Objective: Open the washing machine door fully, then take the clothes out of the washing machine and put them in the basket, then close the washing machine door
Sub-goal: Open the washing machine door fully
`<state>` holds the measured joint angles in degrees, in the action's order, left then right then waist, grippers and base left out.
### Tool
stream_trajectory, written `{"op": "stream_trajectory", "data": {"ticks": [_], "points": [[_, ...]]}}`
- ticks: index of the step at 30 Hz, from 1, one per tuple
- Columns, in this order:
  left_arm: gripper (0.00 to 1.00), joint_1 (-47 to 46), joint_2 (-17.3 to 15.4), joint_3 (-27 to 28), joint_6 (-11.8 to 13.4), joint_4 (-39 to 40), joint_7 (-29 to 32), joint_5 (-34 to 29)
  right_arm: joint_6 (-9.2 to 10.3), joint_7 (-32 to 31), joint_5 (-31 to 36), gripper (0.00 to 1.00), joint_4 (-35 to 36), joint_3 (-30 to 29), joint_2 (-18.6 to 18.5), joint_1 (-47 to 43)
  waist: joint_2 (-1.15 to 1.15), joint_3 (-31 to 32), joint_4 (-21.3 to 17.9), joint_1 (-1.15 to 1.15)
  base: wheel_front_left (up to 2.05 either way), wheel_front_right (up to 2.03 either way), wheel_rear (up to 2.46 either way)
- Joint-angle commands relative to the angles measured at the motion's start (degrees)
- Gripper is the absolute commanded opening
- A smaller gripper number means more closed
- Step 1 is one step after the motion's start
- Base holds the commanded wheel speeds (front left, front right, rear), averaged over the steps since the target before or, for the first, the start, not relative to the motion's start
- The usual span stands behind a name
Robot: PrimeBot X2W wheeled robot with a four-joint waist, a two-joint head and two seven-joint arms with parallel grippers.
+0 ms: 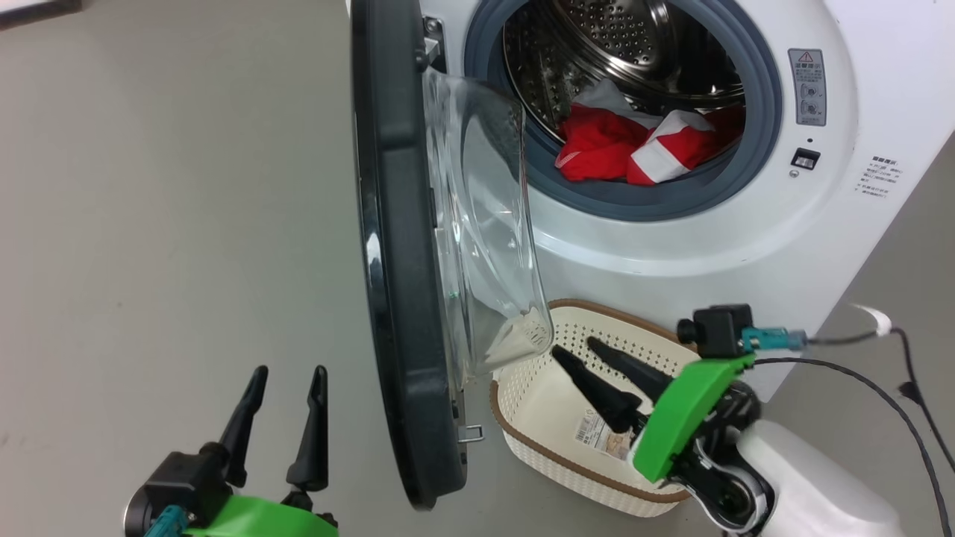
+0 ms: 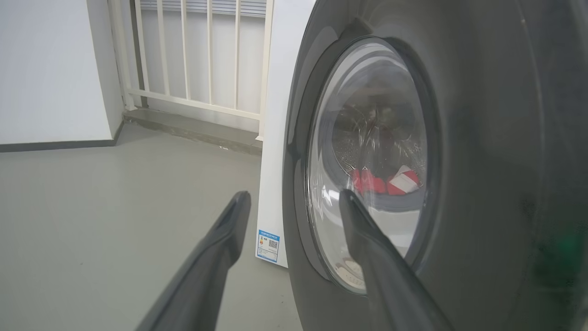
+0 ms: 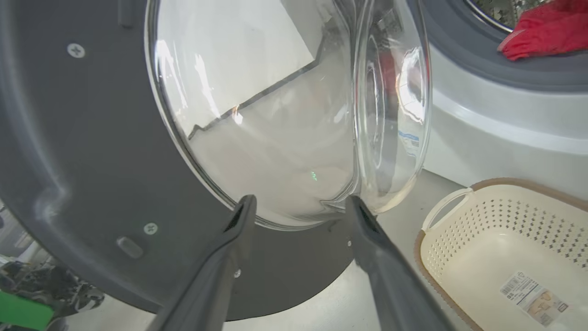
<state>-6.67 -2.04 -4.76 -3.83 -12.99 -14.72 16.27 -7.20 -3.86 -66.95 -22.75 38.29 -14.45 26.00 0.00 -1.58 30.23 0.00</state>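
Beside the washing machine door (image 1: 395, 261), which stands swung out roughly square to the front of the washing machine (image 1: 746, 246), both arms are free. On the door's outer side the left gripper (image 1: 291, 371) hangs above the floor (image 1: 149, 224), fingers spread wide and holding nothing. On the door's inner side the right gripper (image 1: 574, 347) hovers over the basket (image 1: 548, 406), likewise wide and empty, fingers aimed at the door's glass bowl (image 1: 485, 224). The basket sits on the floor just below that bowl and is bare apart from a paper label. The red-and-white clothes (image 1: 619, 149) lie beyond the door in the steel drum (image 1: 597, 45), spilling onto the grey gasket. The door-opening step appears complete or nearly so; unloading has not begun. The next move likely calls for raising the right gripper clear of the glass bowl, entering the drum mouth, and closing on the fabric.
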Motion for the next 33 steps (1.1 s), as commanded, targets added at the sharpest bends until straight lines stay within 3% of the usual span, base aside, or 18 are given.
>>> {"op": "stream_trajectory", "data": {"ticks": [1, 6, 10, 15, 17, 19, 25, 33], "points": [[1.00, -0.29, -0.84, 2.10, -0.44, 1.10, -0.28, -0.57, -0.29, 2.14, 1.77, 1.00, 0.27, 0.72, -0.40, -0.03, 0.00, 0.06, -0.02, 0.00, 0.00, 0.00, 0.00], [1.00, -0.29, -0.84, 2.34, -0.65, 0.69, -0.28, -0.86, -0.29, 14.35, 13.57, 1.00, -8.25, 3.17, -1.20, 1.21, 0.00, 0.20, -0.10, 0.00, 0.00, 0.00, 0.00], [1.00, -0.18, -0.84, 2.80, -0.39, 0.44, -0.28, -0.27, -0.29, 18.58, 23.27, 1.00, -14.46, 0.66, 0.52, 2.46, 0.00, 0.14, -0.21, 0.00, 0.00, 0.00, 0.00], [1.00, -0.23, -0.84, 3.08, 0.16, 0.63, -0.28, 0.44, -0.29, 18.83, 36.38, 1.00, -11.72, -13.07, 4.44, -0.16, 0.00, -0.19, -0.32, 0.00, 0.00, 0.00, 0.00], [1.00, -0.33, -0.84, 2.96, 0.05, 0.59, -0.28, 0.39, -0.29, 18.84, 45.00, 1.00, -8.11, -20.38, 7.28, -3.52, 0.00, -0.26, -0.28, 0.00, 0.00, 0.00, 0.00], [1.00, -0.41, -0.84, 2.91, -0.11, 0.44, -0.28, 0.26, -0.29, 18.84, 48.83, 1.00, -5.87, -23.89, 8.91, -5.66, 0.00, -0.27, -0.22, 0.00, 0.00, 0.00, 0.00], [1.00, -0.56, -0.84, 2.86, -0.78, 0.58, -0.28, 0.59, -0.29, 18.85, 53.94, 1.00, -0.99, -28.44, 11.08, -9.86, 0.00, -0.14, -0.14, 0.00, 0.00, 0.00, 0.00], [1.00, -0.60, -0.84, 2.73, -1.41, 0.19, -0.28, 0.64, -0.29, 18.85, 55.15, 1.00, 0.95, -30.08, 11.51, -11.84, 0.00, -0.14, -0.18, 0.00, 0.00, 0.00, 0.00]]}}
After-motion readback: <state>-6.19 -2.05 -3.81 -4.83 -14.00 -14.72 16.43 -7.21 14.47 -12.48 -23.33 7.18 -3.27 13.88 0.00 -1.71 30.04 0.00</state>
